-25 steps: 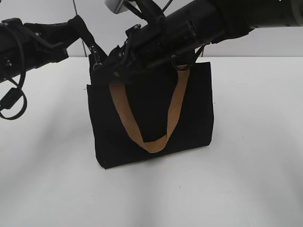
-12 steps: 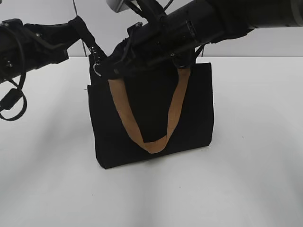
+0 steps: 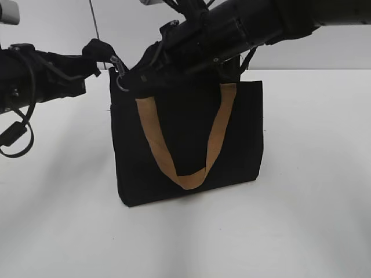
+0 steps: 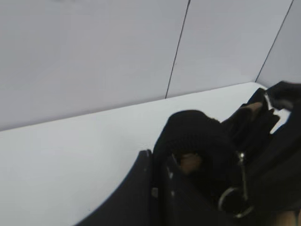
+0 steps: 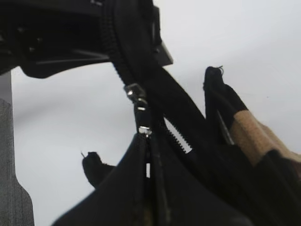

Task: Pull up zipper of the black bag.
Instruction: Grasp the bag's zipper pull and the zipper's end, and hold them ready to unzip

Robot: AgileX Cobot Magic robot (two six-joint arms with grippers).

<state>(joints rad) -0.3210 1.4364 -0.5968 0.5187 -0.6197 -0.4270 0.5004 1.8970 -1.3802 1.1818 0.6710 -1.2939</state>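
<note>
The black bag (image 3: pixel 185 145) stands upright on the white table, with a tan strap (image 3: pixel 174 162) hanging in a U down its front. My left gripper (image 3: pixel 114 65) is at the bag's top left corner; the left wrist view shows it (image 4: pixel 157 157) shut on a fold of the black fabric (image 4: pixel 193 134). My right gripper (image 3: pixel 132 78) reaches across from the right to the same corner. In the right wrist view its jaws (image 5: pixel 146 141) are shut on the zipper's (image 5: pixel 178 137) silvery pull (image 5: pixel 137 100). The zipper line is hidden behind the right arm in the exterior view.
A metal ring on a clip (image 3: pixel 122 84) hangs at the bag's top left corner and also shows in the left wrist view (image 4: pixel 233 203). The white table (image 3: pixel 301 220) extends on all sides of the bag. A pale wall (image 4: pixel 94 56) stands behind.
My right gripper has closed near the bag's top left corner, having barely moved. The left gripper keeps its hold at that corner.
</note>
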